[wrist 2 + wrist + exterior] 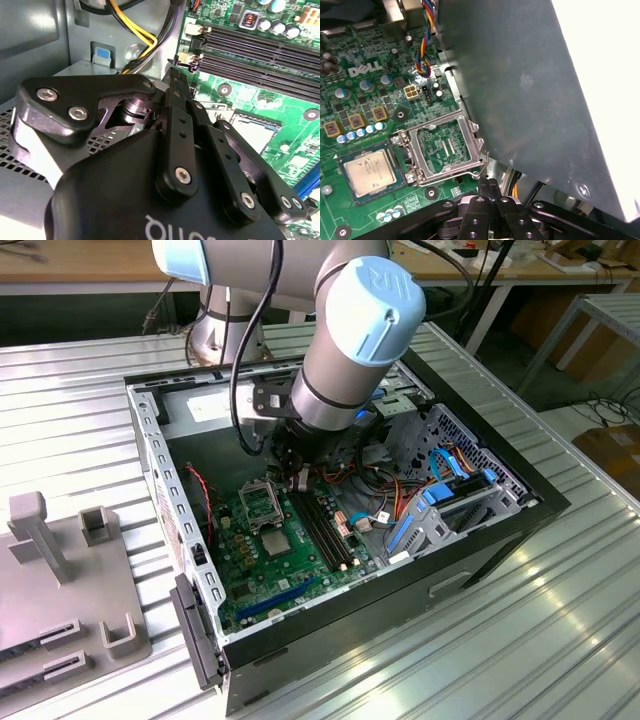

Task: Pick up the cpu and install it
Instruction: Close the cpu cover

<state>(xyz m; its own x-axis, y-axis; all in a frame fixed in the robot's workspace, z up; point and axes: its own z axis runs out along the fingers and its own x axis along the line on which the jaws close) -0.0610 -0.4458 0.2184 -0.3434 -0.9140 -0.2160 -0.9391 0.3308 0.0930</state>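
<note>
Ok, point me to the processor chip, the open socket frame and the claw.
processor chip [370, 172]: first wrist view, middle of its metal lid.
open socket frame [445, 147]: first wrist view, green board inside the metal frame.
claw [489, 187]: first wrist view, where the fingertips meet.

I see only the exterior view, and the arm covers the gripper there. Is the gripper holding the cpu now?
Observer: No. In the first wrist view the gripper is shut, with nothing between its fingers.
Operator: Then where does the cpu lie?
Observer: The cpu lies flat on the motherboard, next to a metal frame that is open.
Operator: Is the gripper over the cpu?
Observer: No. It is by a corner of the metal frame, closer to the frame than to the cpu.
</note>
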